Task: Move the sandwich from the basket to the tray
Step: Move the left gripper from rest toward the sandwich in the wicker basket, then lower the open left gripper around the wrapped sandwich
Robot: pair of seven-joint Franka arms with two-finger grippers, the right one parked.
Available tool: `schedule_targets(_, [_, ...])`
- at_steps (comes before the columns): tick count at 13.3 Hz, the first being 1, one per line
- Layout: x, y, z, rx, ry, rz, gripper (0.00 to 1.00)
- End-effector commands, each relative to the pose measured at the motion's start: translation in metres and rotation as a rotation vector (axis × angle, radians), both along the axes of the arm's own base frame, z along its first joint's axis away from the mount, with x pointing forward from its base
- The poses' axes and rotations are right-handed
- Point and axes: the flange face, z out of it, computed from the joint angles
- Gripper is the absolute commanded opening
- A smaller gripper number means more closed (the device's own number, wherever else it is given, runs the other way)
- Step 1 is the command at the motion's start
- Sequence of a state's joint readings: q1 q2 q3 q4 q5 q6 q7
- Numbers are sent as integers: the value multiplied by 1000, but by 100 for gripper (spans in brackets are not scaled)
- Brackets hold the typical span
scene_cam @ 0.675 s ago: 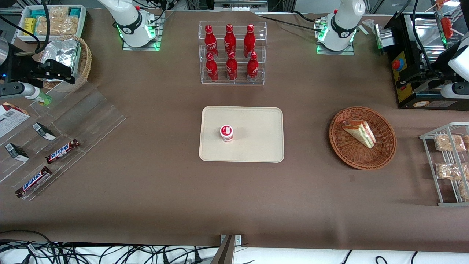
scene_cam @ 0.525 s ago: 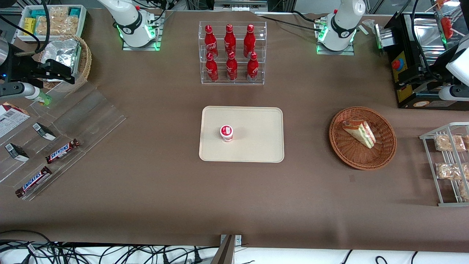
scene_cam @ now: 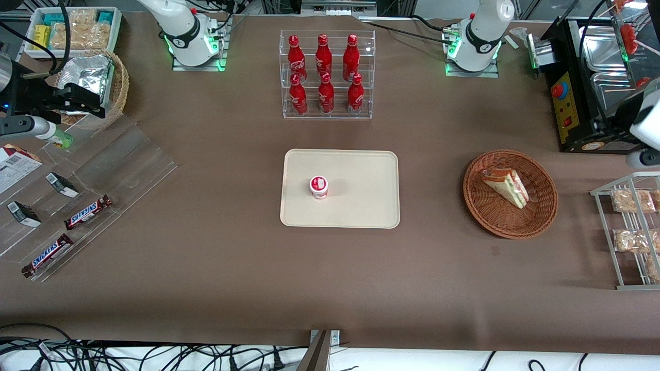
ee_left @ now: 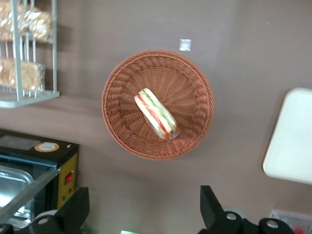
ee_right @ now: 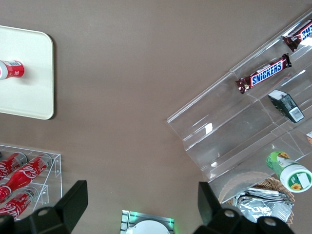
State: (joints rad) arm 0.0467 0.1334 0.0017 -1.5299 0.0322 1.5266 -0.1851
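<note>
The working arm has drifted a little lower along the edge of the front view at its own end of the worktop [scene_cam: 216, 288], uncovering more of the steel pans in the black machine [scene_cam: 582, 131] there. To me that reads as the reach toward the pick just starting; nothing has been lifted yet.

The tool [ee_left: 141, 214] hangs high over the worktop with its fingers [ee_left: 74, 208] spread wide and nothing between them. It sits near the basket [scene_cam: 539, 222] without being over it.

The sandwich [scene_cam: 506, 186] still lies in the basket, on its side with the filling stripes showing, well clear of the tool.

The tray [scene_cam: 361, 170] sits in the middle of the front view, well apart from the basket, carrying only a small red-and-white cup [scene_cam: 319, 186], so there looks to be plenty of room.
</note>
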Motion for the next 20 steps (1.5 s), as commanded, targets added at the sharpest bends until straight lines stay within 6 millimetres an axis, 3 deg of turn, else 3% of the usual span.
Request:
schedule_targets(1, [3,13,-40,31,-14,146,100])
schedule_targets(3, [2,16,-75,34,-44,244,100])
schedule_targets(11, [-39,2,-216,35,-186,450,100])
schedule_targets(16, [-49,-8,-271,68,-215,481,100])
schedule_targets(20, [-55,-12,-297,72,-196,493,100])
